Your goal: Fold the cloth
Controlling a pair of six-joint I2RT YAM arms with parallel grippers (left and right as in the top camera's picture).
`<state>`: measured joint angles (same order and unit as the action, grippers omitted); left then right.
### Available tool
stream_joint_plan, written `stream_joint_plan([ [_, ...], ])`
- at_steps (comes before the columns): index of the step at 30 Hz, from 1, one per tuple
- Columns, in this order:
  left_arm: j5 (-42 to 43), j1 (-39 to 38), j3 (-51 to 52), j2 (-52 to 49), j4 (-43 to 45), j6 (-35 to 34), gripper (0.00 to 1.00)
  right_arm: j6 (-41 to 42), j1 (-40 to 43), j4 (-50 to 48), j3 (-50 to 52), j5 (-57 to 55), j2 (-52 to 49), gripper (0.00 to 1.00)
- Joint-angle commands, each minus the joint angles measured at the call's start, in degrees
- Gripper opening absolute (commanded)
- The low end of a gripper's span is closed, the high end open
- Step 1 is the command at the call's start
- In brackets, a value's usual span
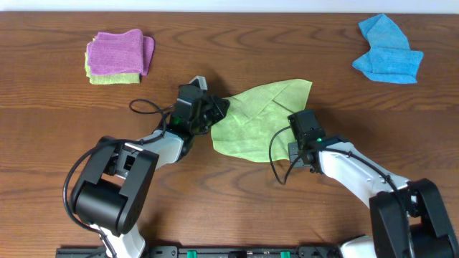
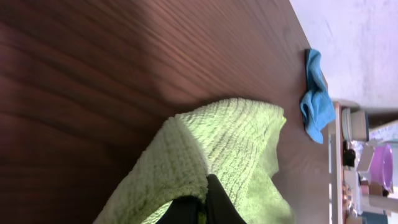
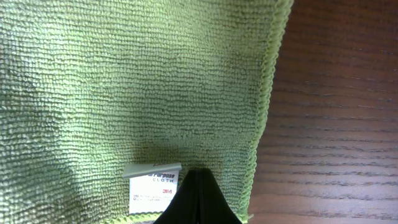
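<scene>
Dark brown wooden desk point(image 1: 237, 208) carries all items; the lime-green microfiber cloth point(image 1: 259, 118) lies near its centre, between the two arms, partly doubled over with creases running across it and one corner pointing toward the far edge.

Left gripper point(image 1: 218, 110) sits at the cloth's left edge; in the left wrist view its jaws are pressed together on the lime-green microfiber cloth point(image 2: 224, 143), pinching a fold that rises in a rounded hump above the left gripper point(image 2: 202, 206) and off the wood.

Right gripper point(image 1: 292, 117) sits at the cloth's right edge; in the right wrist view the cloth point(image 3: 137, 81) lies flat with its stitched hem along the right side, and the jaws of the right gripper point(image 3: 196, 194) are closed to a point on the corner, just beside the small white printed tag point(image 3: 152, 177).

Bright blue crumpled cloth point(image 1: 387, 51) lies at the far right of the desk, well apart from the green one, and also shows in the left wrist view point(image 2: 314, 93); a folded purple cloth point(image 1: 118, 50) rests at the far left on top of a folded yellow-green cloth point(image 1: 111, 78).
</scene>
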<state>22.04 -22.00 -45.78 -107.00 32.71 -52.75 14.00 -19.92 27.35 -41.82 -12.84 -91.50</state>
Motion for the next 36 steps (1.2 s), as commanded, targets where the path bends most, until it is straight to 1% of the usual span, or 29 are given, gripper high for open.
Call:
stream_joint_plan([
  [1,-2.12,1.14,-1.01,-0.52,-1.29,-0.2,0.06,-0.39,0.39,0.15,2.12,7.1,-2.89,0.02],
  [5,-3.19,2.38,-1.01,-0.52,-2.67,-0.7,0.06,-0.39,0.39,0.42,2.12,7.13,-2.89,0.02],
  [9,-3.19,3.91,-1.01,-0.52,-2.45,-3.34,0.06,-0.42,0.39,0.42,2.12,7.3,-2.89,0.02],
  [19,-4.37,6.78,-1.38,-0.52,0.66,-3.41,0.06,-0.83,0.35,0.39,2.12,8.0,-2.89,0.01],
  [21,-4.63,6.78,-2.01,-0.52,0.59,-3.32,0.14,-0.94,0.35,0.39,2.12,8.02,-2.89,0.02],
  [22,-4.63,6.75,-2.25,-0.52,0.59,-2.93,0.15,-1.03,0.35,0.39,2.12,8.2,-2.89,0.02],
  [23,-4.61,6.78,-2.43,-0.52,0.57,-2.95,0.15,-1.05,0.35,0.37,2.12,8.39,-2.89,0.02],
  [24,-4.81,6.8,-2.51,-0.52,0.57,-2.95,0.12,-1.05,0.35,0.39,2.12,8.39,-2.89,0.02],
  [26,-5.4,7.06,-2.67,-0.52,0.57,-3.02,0.12,-1.05,0.35,0.42,2.12,8.41,-2.89,0.02],
  [27,-5.53,7.17,-2.84,-0.52,0.55,-3.06,0.15,-1.05,0.35,0.42,2.12,8.39,-2.89,0.02],
  [30,-5.77,7.54,-3.04,-0.52,0.5,-3.52,0.34,-1.05,0.35,0.42,2.12,8.41,-2.89,0.02],
  [31,-6.12,7.63,-3.04,-0.52,0.15,-3.78,0.35,-1.05,0.35,0.42,2.12,8.46,-2.89,0.02],
  [32,-6.19,7.89,-3.04,-0.52,0.0,-4.28,0.41,-1.05,0.35,0.42,2.12,8.46,-2.89,0.02],
  [33,-6.1,8.11,-3.04,-0.52,-0.15,-4.52,0.59,-1.07,0.35,0.42,2.12,8.57,-2.89,0.01],
  [34,-5.92,8.35,-3.04,-0.52,-0.57,-4.74,0.75,-1.25,0.35,0.42,2.12,8.79,-2.89,0.02],
  [35,-5.22,8.57,-3.04,-0.52,-0.74,-4.74,0.78,-1.25,0.35,0.42,2.12,8.81,-2.89,0.02],
  [36,-4.2,8.68,-3.04,-0.52,-0.92,-4.7,0.83,-1.25,0.35,0.39,2.12,8.81,-2.89,0.02],
])
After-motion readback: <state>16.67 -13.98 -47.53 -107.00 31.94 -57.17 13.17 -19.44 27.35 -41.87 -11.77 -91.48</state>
